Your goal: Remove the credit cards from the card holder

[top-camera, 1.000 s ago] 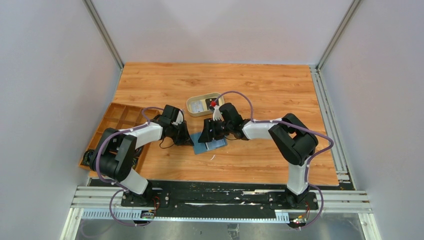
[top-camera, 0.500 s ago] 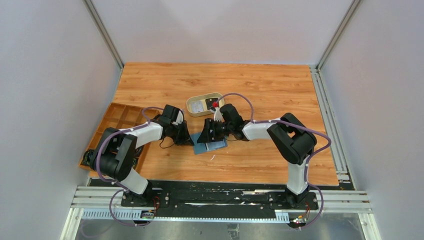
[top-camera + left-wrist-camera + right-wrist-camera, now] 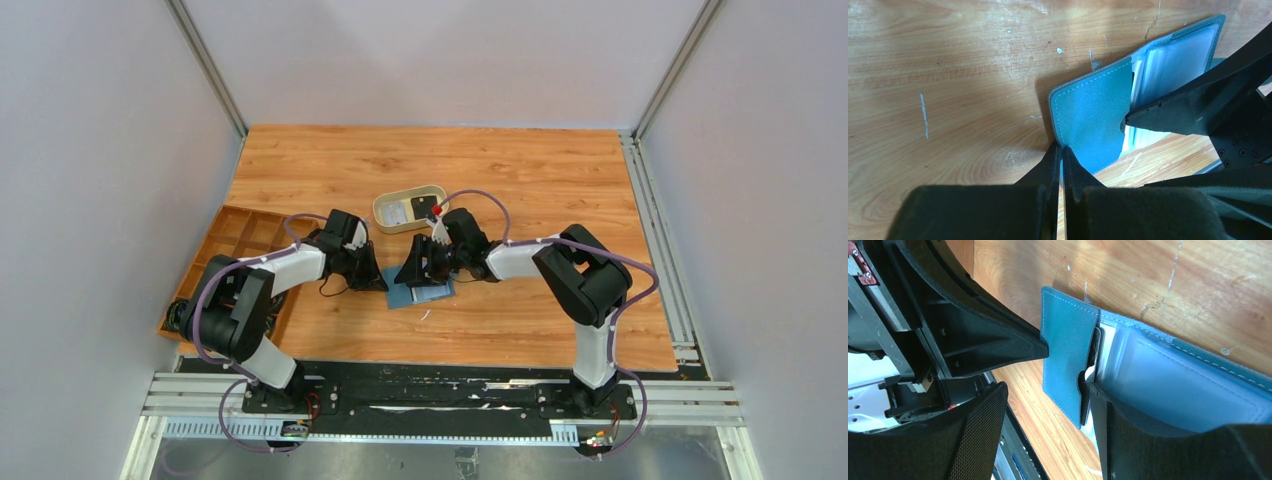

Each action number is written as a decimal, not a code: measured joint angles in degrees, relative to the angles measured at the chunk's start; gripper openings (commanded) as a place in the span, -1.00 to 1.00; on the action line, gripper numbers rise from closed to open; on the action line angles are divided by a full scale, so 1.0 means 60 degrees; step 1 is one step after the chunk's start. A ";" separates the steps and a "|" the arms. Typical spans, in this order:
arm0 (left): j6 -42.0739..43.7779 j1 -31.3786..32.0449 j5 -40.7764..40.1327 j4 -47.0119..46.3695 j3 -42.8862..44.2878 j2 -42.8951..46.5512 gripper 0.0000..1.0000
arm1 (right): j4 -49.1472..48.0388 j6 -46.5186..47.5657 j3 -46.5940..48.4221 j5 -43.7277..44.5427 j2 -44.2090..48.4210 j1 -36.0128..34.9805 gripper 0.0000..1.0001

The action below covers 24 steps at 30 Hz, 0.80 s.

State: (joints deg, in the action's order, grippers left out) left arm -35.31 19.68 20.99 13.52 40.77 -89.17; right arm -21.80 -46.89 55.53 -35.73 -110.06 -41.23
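Item: card holder (image 3: 418, 293), teal, lying open on the wooden table (image 3: 540, 170), at 6 o'clock from the oval tray (image 3: 385, 212). Left gripper (image 3: 1062, 152): clenched on the flap's edge (the holder's 9 o'clock side, seen from above). Right gripper (image 3: 1045, 390): spread wide, straddling the flap, one fingertip at the pocket mouth. Credit cards (image 3: 1137, 80): pale edges showing, lodged in the pocket.

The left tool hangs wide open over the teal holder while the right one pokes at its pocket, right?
No: the left tool is shut, pinching the flap edge of the holder, as the left wrist view shows. The right tool does poke at the pocket.
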 measured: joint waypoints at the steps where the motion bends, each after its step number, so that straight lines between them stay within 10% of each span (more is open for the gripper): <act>1: 0.0000 0.0000 0.0000 0.0000 0.0000 0.0000 -1.00 | -0.0073 -0.0073 -0.0044 0.0022 -0.0022 0.0033 0.32; 24: 0.0000 0.0000 0.0004 -0.0025 -0.0011 -0.0015 -1.00 | 0.0499 -0.0805 0.0026 0.1144 0.0087 -0.0040 0.36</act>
State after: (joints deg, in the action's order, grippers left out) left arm -35.31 19.68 21.02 13.37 40.71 -89.25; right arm -18.81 -51.72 55.68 -28.86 -109.54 -41.47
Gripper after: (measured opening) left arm 0.020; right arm 0.665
